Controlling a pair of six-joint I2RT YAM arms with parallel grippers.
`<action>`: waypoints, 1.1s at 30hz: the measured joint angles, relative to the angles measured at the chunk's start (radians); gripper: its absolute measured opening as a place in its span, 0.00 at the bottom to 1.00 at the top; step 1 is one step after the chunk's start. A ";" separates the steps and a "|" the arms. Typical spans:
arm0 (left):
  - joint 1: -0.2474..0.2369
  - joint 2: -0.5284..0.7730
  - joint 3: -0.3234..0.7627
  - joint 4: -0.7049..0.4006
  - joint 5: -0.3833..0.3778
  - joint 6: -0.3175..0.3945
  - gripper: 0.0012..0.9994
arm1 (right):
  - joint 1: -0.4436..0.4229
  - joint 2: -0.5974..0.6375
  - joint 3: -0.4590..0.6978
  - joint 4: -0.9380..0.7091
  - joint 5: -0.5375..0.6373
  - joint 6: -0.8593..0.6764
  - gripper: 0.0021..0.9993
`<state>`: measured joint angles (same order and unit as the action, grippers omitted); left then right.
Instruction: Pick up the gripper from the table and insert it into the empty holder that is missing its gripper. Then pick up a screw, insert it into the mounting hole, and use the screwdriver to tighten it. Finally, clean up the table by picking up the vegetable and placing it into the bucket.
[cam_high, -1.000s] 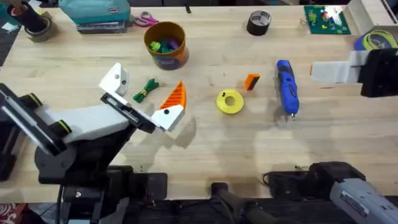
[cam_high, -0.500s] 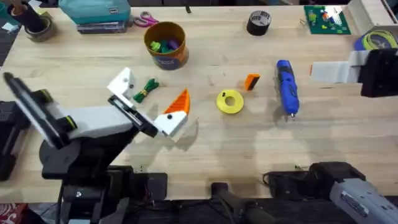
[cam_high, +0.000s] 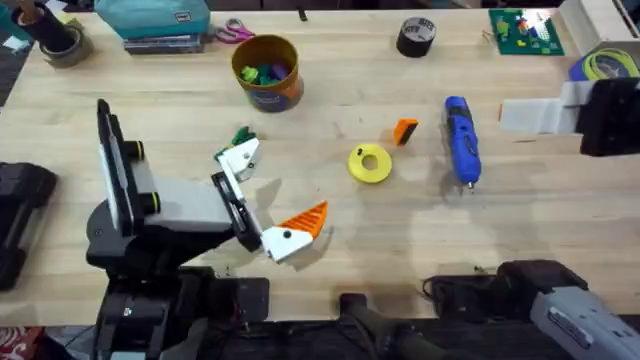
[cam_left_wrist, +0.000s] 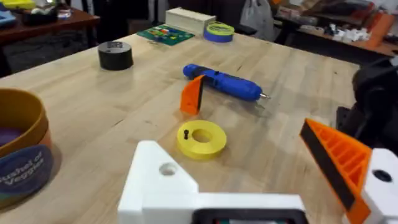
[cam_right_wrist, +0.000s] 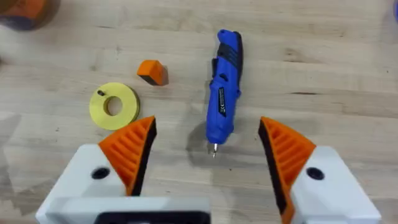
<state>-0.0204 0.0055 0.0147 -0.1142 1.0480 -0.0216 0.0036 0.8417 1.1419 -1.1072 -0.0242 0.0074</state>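
Gripper (cam_high: 405, 132), the small loose orange wedge, stands on the table (cam_high: 400, 230) between the yellow ring (cam_high: 370, 164) and the blue screwdriver (cam_high: 462, 140), close to both and touching neither; the left wrist view shows it upright just in front of the screwdriver. A small dark screw (cam_left_wrist: 186, 134) rests on the ring's top face. The screwdriver lies flat with its thin metal tip toward the near table edge. Left gripper (cam_high: 265, 197) hangs low over the table left of the ring, fingers spread wide and holding nothing. Its far finger is a bare white holder (cam_high: 238, 158) with an open mounting hole (cam_left_wrist: 167, 168); its near finger carries an orange ribbed wedge (cam_high: 305, 219). The green vegetable (cam_high: 241, 136) lies just behind the holder, partly hidden by it. The orange-brown bucket (cam_high: 267, 72) stands farther back, upright, with coloured toys inside. Right gripper (cam_right_wrist: 208, 171) hovers above the screwdriver's tip end, its two orange-padded fingers spread apart and empty, the screwdriver lying between them in the right wrist view.
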 joint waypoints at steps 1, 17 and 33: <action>0.000 0.000 0.000 -0.002 0.011 0.009 0.99 | 0.000 0.000 0.000 0.000 0.000 0.000 1.00; 0.000 0.000 0.000 -0.017 0.116 0.075 0.99 | 0.000 0.000 0.000 0.000 0.000 0.000 1.00; 0.000 0.000 0.000 -0.018 0.116 0.075 0.99 | 0.000 0.000 0.000 0.000 0.000 0.000 1.00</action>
<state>-0.0204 0.0055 0.0147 -0.1318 1.1641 0.0532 0.0036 0.8417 1.1419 -1.1072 -0.0242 0.0071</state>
